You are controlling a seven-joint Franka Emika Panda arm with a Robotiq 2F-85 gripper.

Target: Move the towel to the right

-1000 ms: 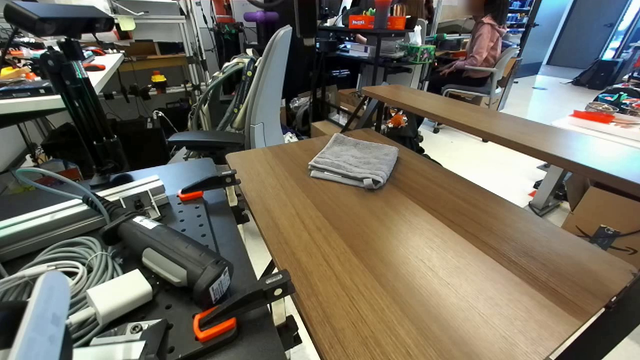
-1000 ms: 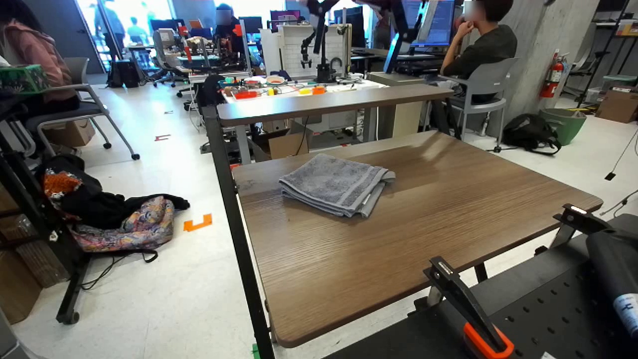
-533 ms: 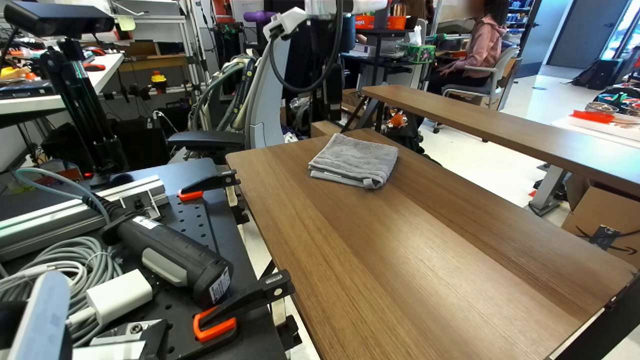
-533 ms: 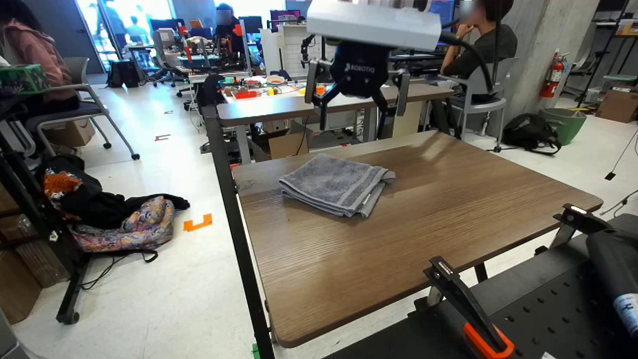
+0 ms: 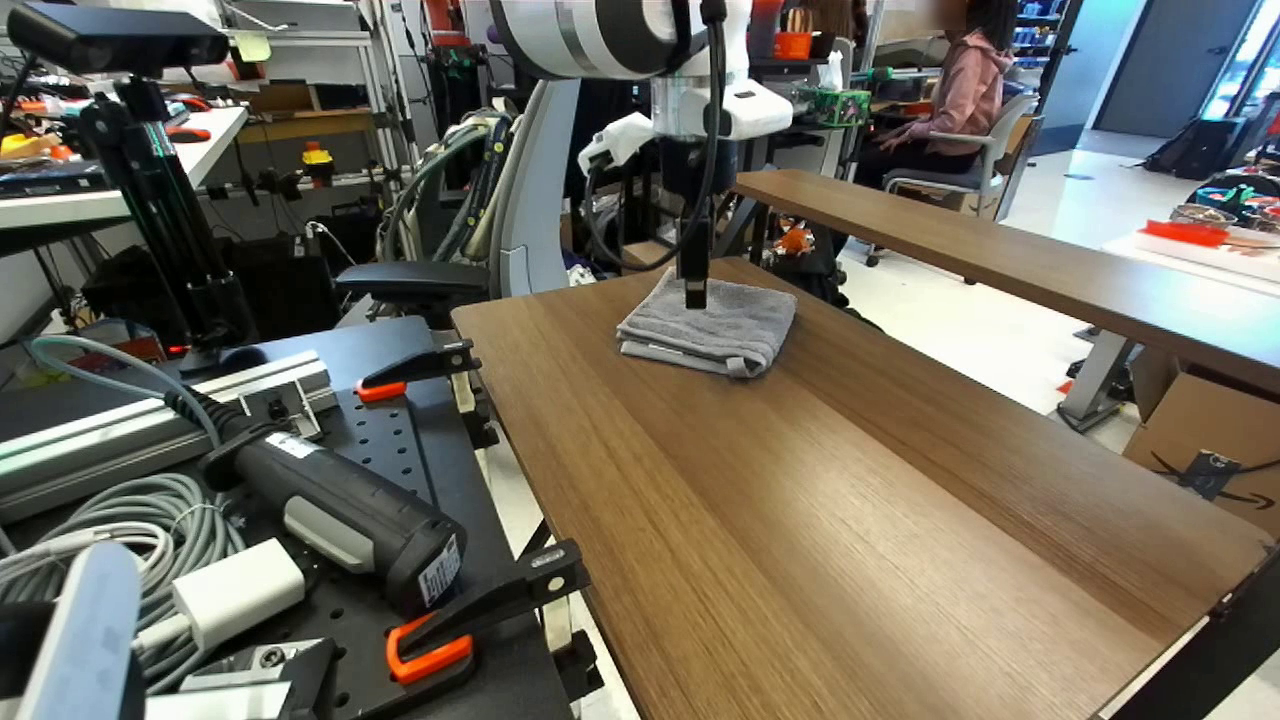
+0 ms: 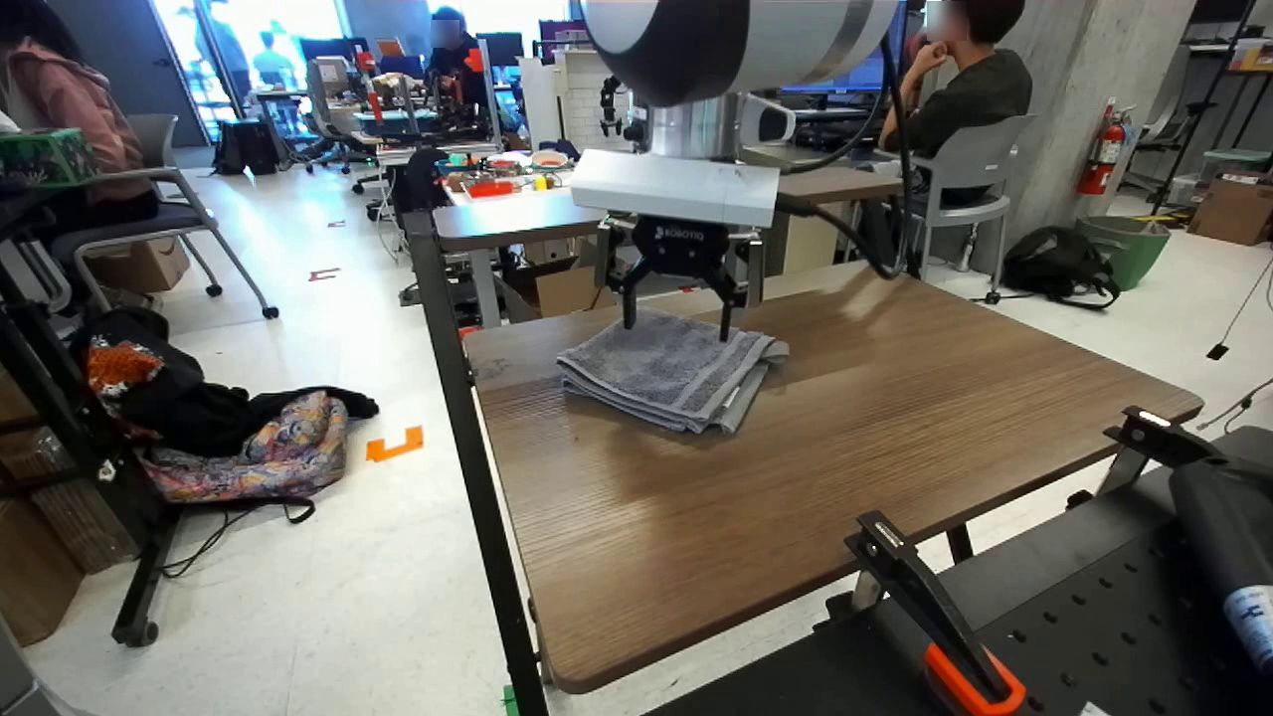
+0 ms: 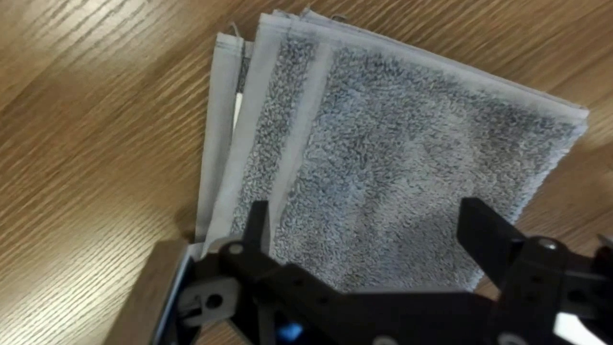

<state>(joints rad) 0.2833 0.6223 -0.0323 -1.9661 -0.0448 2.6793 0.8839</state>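
Note:
The towel, a grey folded cloth, lies on the wooden table in both exterior views [image 5: 748, 322] [image 6: 651, 373]. It also fills the middle of the wrist view [image 7: 383, 129], where its lighter stripes and layered edges show. My gripper points down over the towel in both exterior views [image 5: 695, 300] [image 6: 677, 331]. In the wrist view the gripper [image 7: 365, 203] is open, with its two fingers wide apart and towel cloth visible between them. Nothing is held. I cannot tell whether the fingertips touch the cloth. Part of the towel is hidden behind the fingers.
The wooden table [image 5: 800, 480] carries the towel near one end. A raised wooden shelf [image 6: 557, 217] runs along one side. A black perforated board with clamps [image 5: 430, 640], a black handheld tool [image 5: 350, 510] and coiled cables [image 5: 180, 510] adjoins the table. An office chair [image 5: 535, 190] stands behind.
The arm has come into view and moved down over the towel. The gripper stays open. The towel has not moved.

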